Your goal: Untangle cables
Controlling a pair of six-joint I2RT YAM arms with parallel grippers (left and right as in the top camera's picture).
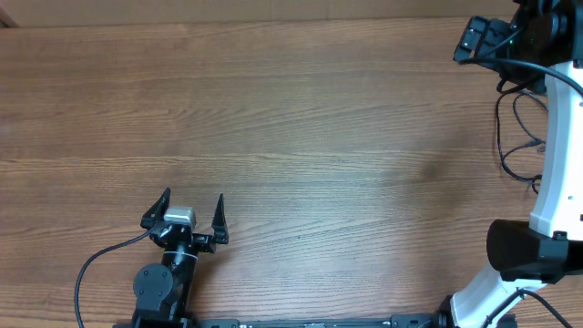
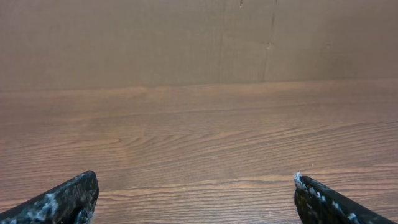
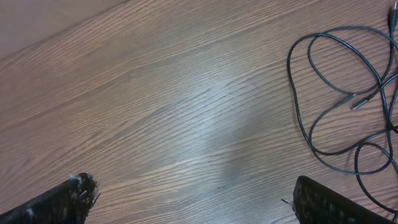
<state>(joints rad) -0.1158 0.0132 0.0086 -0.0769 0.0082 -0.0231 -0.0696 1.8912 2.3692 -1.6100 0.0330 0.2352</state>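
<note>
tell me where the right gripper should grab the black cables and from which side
Take the cables by the large loop's arc nearest the bare table, coming straight down from above with the open right gripper. There a single strand lies flat, apart from the crossings and the small plug, so it would likely close on one cord only.

The right arm [image 1: 557, 173] is white with black joints, the left claw [image 1: 193, 195] black.
</note>
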